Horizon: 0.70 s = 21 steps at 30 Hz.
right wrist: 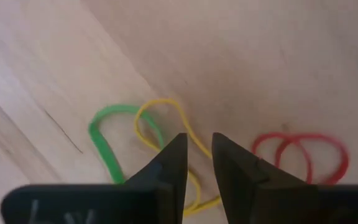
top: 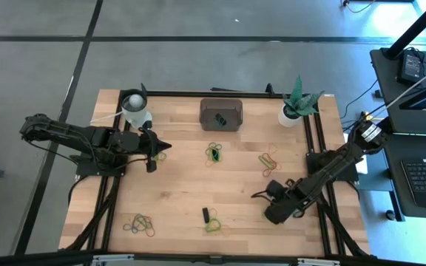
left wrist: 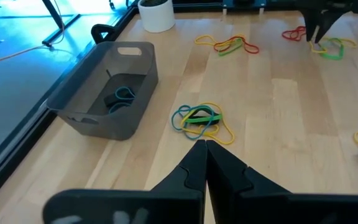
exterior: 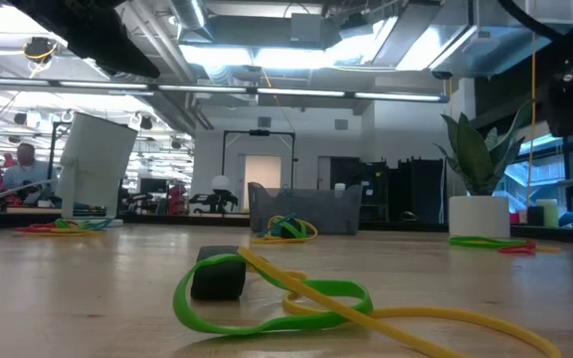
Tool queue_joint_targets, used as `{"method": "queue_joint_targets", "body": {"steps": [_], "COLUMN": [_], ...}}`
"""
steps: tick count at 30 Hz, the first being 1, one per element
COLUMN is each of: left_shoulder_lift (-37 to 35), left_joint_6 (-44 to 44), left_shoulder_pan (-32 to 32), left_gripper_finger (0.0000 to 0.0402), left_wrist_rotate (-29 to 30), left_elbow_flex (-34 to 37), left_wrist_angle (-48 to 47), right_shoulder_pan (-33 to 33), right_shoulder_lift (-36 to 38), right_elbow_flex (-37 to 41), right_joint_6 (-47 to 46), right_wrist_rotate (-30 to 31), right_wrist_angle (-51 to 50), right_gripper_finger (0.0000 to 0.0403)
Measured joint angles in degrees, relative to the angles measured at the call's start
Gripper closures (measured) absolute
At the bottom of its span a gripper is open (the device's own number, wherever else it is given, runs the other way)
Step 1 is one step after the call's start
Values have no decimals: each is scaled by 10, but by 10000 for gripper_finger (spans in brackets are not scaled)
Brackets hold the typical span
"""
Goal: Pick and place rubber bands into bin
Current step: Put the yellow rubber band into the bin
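Hovering right gripper (right wrist: 197,158) over yellow band (right wrist: 166,134), green (right wrist: 107,140) and red (right wrist: 300,155) bands beside it; fingers narrowly parted, nothing pinched. Judgement: lower straight, straddle single yellow strand, then pinch. Left gripper (top: 156,148) pressed together, empty, parked near cup (top: 134,108). Bin (top: 221,113) at far table edge, band inside. Open wood between; plant (top: 297,103) flanks route.

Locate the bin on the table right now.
In the high view the bin sits at the table's far edge, centred between the white cup and the potted plant.
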<state>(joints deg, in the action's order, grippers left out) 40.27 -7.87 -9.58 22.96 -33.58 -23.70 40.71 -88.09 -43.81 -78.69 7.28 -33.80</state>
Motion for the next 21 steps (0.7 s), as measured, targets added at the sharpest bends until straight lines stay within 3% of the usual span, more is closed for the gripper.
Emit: {"method": "queue_joint_targets", "body": {"steps": [12, 21], "left_shoulder_lift": [0, 0], "left_joint_6": [-21, -36], "left_shoulder_pan": [0, 0], "left_gripper_finger": [400, 400], "left_wrist_rotate": [-1, -1], "left_elbow_flex": [0, 0], "left_wrist_angle": [17, 30], "right_shoulder_pan": [-7, -7], "right_shoulder_lift": [0, -8], "right_elbow_flex": [0, 0], "right_joint_6": [271, 326], "right_wrist_rotate": [-14, -9], "right_wrist_angle": [-9, 17], "right_gripper_finger": [328, 328]}}
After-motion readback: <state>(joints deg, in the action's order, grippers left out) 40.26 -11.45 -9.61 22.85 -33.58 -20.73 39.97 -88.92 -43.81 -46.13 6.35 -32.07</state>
